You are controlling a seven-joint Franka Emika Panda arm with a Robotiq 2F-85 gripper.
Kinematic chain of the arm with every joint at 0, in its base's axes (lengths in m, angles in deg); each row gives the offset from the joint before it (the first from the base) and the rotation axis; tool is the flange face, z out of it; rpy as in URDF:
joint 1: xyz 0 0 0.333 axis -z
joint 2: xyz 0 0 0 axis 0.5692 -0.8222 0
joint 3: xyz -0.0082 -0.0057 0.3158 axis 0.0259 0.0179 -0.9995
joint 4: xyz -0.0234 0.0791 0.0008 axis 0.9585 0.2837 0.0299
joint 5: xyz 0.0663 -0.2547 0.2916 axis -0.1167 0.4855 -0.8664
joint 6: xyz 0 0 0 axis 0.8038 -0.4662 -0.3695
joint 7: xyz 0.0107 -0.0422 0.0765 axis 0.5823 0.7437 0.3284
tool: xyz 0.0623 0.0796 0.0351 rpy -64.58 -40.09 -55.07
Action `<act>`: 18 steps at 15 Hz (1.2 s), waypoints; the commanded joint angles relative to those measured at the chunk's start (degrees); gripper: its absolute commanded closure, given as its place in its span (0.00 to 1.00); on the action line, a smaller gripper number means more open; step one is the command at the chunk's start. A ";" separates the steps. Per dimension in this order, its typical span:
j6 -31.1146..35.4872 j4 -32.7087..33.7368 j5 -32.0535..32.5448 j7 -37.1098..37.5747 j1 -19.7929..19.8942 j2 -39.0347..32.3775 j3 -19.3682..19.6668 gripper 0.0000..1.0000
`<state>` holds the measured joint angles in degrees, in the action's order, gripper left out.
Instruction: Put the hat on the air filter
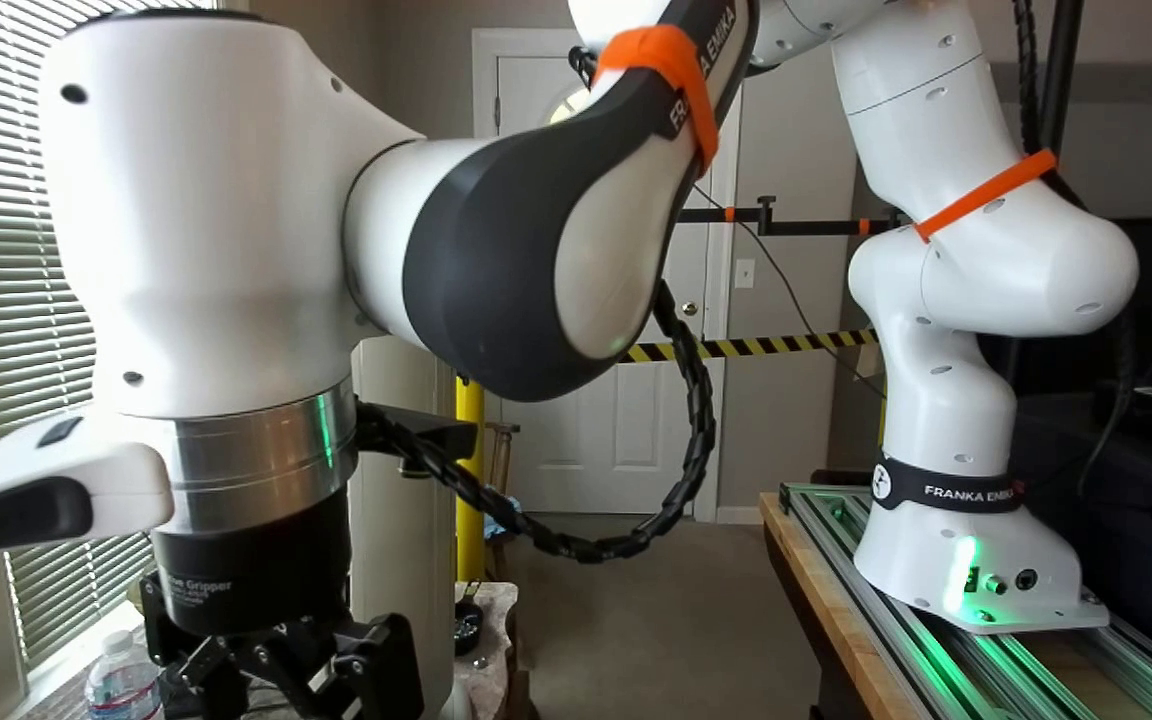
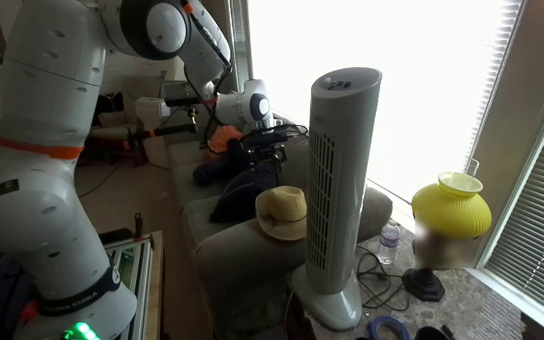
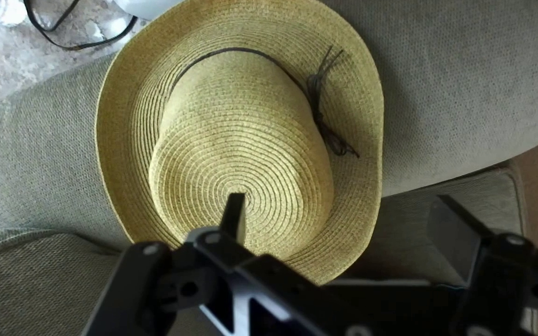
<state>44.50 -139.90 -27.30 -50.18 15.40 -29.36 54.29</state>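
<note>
The tan straw hat lies on the sofa's arm, beside the white tower, in an exterior view. In the wrist view the hat shows its rounded crown, curled brim and dark cord. The air filter stands upright on the stone-topped table; its column also shows in an exterior view. Its base peeks in at the wrist view's top. My gripper is open and empty, above and apart from the hat. In the wrist view, one finger of the gripper overlaps the crown; the other is past the brim.
A yellow-shaded lamp, a water bottle, loose black cables and blue tape are on the table by the air filter. Dark bags and an orange item lie on the sofa. A window is alongside.
</note>
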 commanded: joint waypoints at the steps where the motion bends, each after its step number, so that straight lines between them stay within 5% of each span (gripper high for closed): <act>1: 5.95 -1.37 4.45 3.38 -2.16 -2.87 2.49 0.00; 9: 14.29 -0.53 17.74 8.76 -8.10 -10.33 8.06 0.00; 17: 15.37 0.12 27.74 14.94 -8.68 -11.41 8.73 0.00; 18: 15.55 0.42 28.51 15.68 -8.57 -11.77 8.74 0.08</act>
<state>58.00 -140.52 -2.45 -37.65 6.99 -39.38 62.49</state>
